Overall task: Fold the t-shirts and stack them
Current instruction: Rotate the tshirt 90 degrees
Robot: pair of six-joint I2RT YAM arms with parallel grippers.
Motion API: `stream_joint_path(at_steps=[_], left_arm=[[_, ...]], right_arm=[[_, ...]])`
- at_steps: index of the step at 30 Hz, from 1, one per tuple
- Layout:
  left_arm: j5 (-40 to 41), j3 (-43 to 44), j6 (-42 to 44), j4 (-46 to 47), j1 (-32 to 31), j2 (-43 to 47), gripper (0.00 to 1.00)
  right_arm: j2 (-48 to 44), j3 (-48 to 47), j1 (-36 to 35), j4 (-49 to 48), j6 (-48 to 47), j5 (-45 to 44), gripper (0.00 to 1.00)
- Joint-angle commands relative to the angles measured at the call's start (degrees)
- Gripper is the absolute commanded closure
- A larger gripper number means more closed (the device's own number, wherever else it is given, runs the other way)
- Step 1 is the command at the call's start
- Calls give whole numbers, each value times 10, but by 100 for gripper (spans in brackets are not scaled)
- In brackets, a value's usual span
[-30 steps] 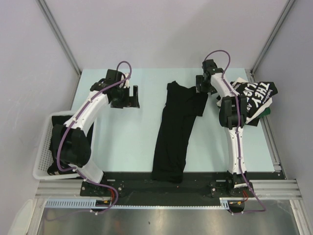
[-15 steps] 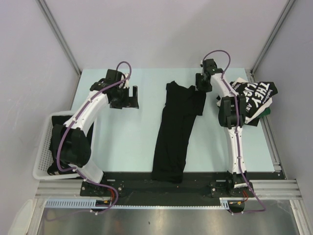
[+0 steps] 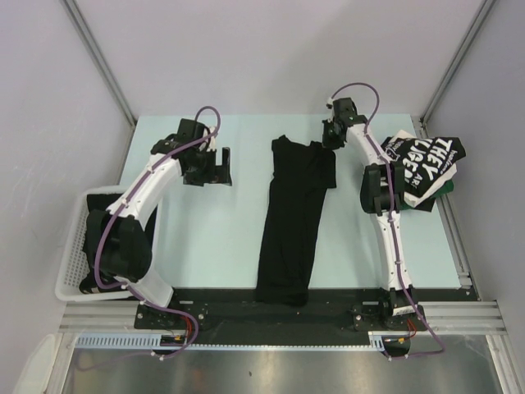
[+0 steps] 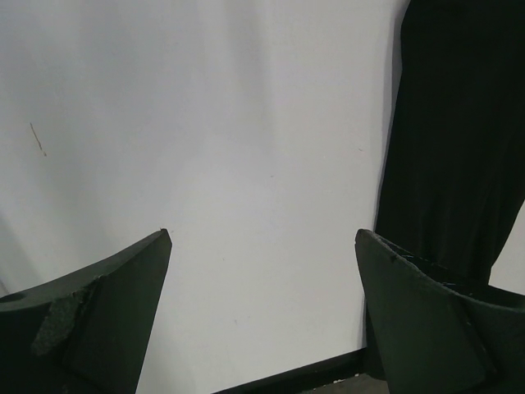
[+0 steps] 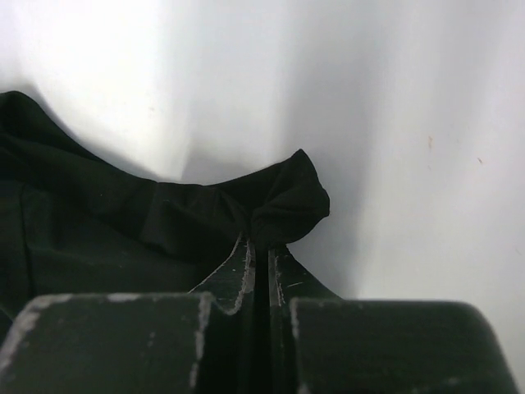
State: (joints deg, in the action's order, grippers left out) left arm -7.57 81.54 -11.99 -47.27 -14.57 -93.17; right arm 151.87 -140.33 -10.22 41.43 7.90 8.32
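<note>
A black t-shirt (image 3: 291, 222) lies folded lengthwise down the middle of the table. My right gripper (image 3: 328, 141) is at its far right corner, shut on a bunched tip of the black cloth (image 5: 283, 201); the right wrist view shows both fingers (image 5: 261, 242) pressed together on it. My left gripper (image 3: 221, 164) hovers over bare table left of the shirt, open and empty (image 4: 262, 234), with the shirt's edge (image 4: 459, 148) to its right. A second black t-shirt with white block lettering (image 3: 426, 160) lies crumpled at the right edge.
A white mesh basket (image 3: 70, 263) with dark cloth in it hangs at the table's left edge. Something green (image 3: 447, 189) peeks out under the lettered shirt. A black strip (image 3: 328, 300) runs along the near edge by the arm bases.
The right gripper moved left, drawing the sleeve flap inward, and closed on the shirt's far right corner. The left arm stayed put.
</note>
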Motion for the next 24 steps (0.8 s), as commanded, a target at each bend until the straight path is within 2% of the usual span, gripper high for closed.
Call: stream_joint_path(at_steps=[1,13,24], left_arm=[[7,-18,1,2,-5,47,1],[-6,-106,-6,36,-20,92,1],[-16,-155,-11,52,-24,125,0]], right_arm=[[49,-7,-21,-42,2,33,100],[61,-43,-22,-279,31,38,100],[89,-66,-22,-388,41,7,100]])
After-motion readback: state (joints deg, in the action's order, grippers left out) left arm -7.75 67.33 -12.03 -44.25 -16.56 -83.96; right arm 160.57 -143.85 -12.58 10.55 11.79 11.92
